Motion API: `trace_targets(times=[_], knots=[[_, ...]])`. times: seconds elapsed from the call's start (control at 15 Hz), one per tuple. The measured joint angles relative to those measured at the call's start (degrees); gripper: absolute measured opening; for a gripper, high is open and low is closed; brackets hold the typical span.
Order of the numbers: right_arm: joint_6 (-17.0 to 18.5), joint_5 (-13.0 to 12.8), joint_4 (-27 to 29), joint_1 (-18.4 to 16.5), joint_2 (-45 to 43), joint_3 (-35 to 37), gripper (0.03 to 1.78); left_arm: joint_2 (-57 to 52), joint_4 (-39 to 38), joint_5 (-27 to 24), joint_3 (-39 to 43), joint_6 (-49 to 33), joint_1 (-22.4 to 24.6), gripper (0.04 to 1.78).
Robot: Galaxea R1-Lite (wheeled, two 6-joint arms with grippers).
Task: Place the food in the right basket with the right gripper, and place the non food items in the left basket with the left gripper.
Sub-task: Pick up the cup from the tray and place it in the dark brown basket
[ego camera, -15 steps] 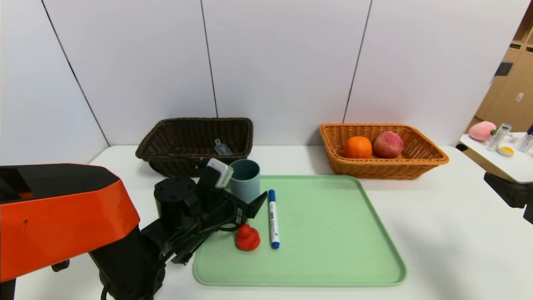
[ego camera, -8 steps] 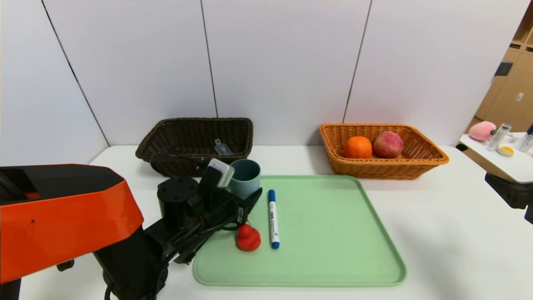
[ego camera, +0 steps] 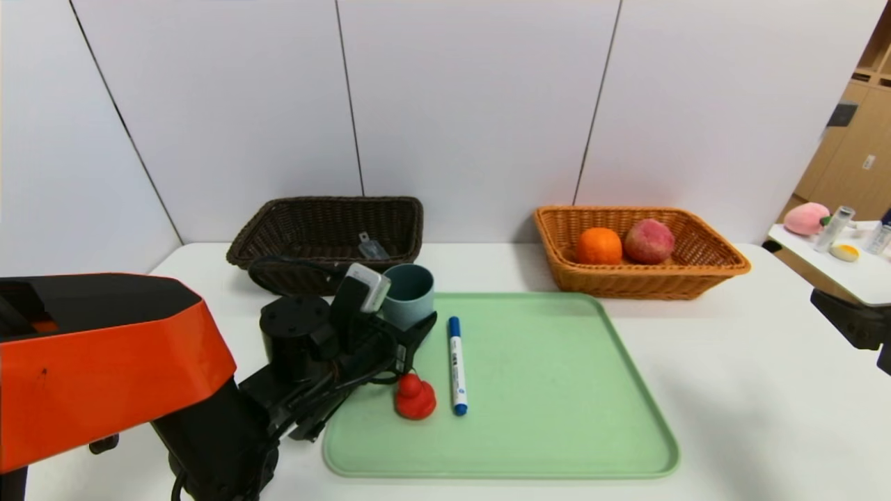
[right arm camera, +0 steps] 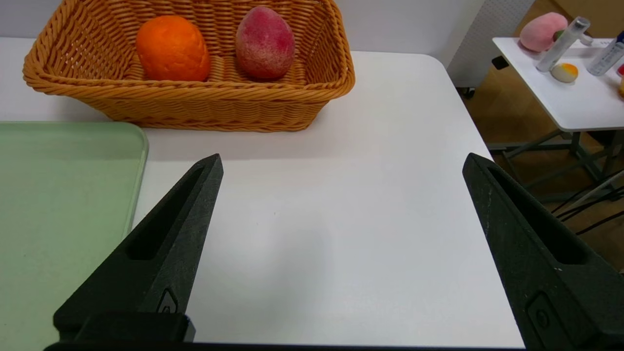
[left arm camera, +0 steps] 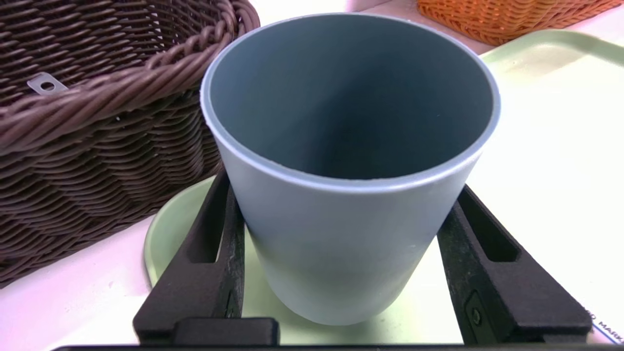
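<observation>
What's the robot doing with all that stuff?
It's sorting. The left gripper has its jaws against both sides of the blue-grey cup on the green tray. The marker and red rubber duck wait there. The orange and peach sit in the orange-tan basket.

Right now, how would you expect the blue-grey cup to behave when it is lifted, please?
The cup looks empty and thin-walled, so probably light. Its smooth tapered sides could slip downward between the left tool fingers. It looks rigid plastic.
</observation>
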Motion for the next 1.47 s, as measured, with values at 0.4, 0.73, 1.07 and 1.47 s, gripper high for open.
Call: trace_targets(times=[0.4, 0.73, 1.07, 1.47], knots=[[-0.1, 0.1, -0.1, 0.0, 0.0, 0.0, 1.69, -7.9, 0.0, -0.3, 3.9, -2.8, -2.7, 1.10], [0.1, 0.9, -0.3, 0.2, 0.0, -0.1, 1.69, -16.0, 3.2, -0.5, -1.1, -2.4, 2.3, 1.10], [0.6, 1.0, -0.4, 0.2, -0.5, 0.4, 1.69, -19.6, 13.9, -1.5, -10.4, -2.4, 11.1, 1.10], [0.7, 1.0, -0.4, 0.2, -2.0, 2.0, 1.69, -16.0, 27.1, -1.8, -22.1, -0.4, 21.0, 1.10]])
